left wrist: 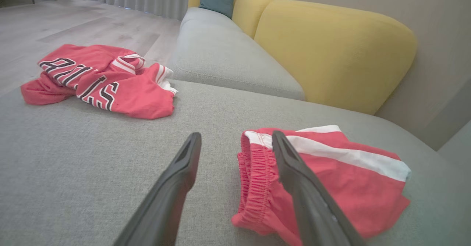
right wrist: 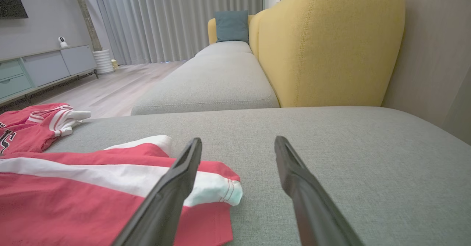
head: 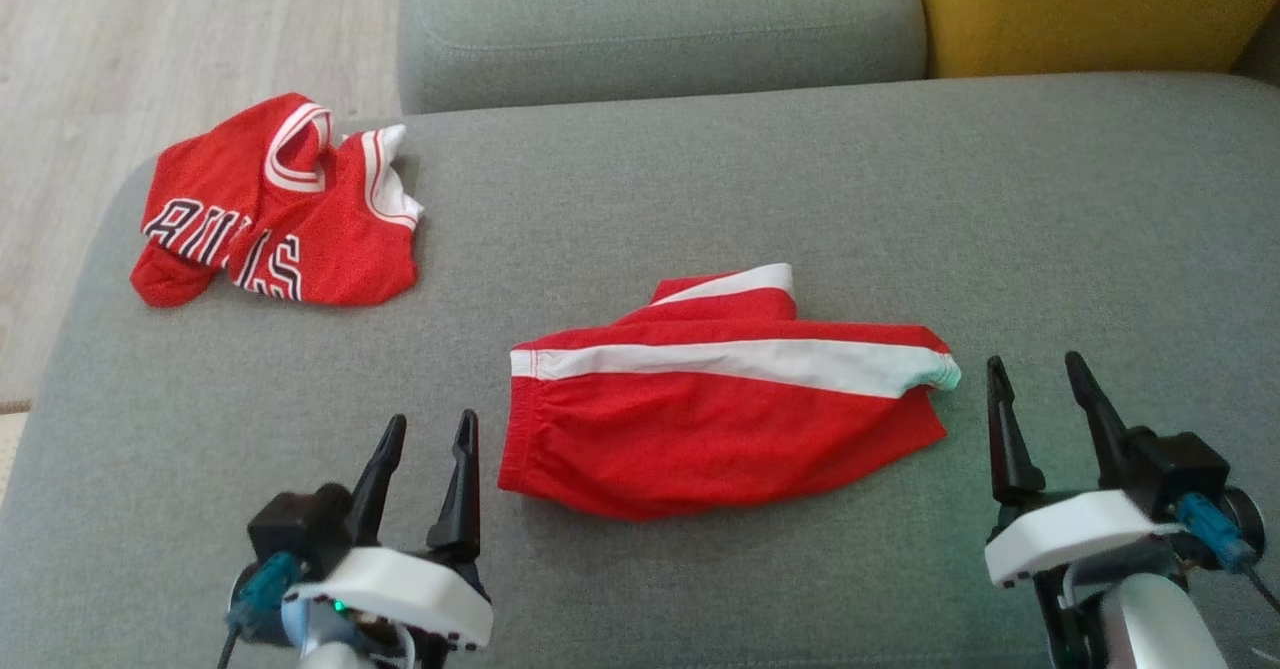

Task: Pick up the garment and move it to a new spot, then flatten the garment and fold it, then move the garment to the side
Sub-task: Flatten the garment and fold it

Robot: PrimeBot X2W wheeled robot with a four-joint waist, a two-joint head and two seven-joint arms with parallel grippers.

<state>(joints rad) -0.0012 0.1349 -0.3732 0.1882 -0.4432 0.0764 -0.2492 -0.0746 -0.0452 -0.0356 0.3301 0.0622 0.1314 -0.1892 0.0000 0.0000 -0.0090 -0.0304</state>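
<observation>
Red shorts with a white side stripe (head: 720,409) lie folded in half on the grey sofa seat (head: 800,199), elastic waistband toward my left. In the left wrist view the shorts (left wrist: 349,179) sit behind my right finger, showing on both sides of it. My left gripper (head: 432,431) hovers open beside the waistband edge, nothing between its fingers. My right gripper (head: 1040,369) is open too, just past the leg-hem end of the shorts (right wrist: 73,187), also holding nothing. A crumpled red jersey with black-and-white lettering (head: 275,209) rests at the seat's far left corner.
A second grey seat cushion (head: 660,19) adjoins the far edge, with a yellow backrest (head: 1090,9) at the far right. Wooden floor (head: 150,39) lies beyond the seat's left edge. Bare grey seat stretches right of the shorts and between the two garments.
</observation>
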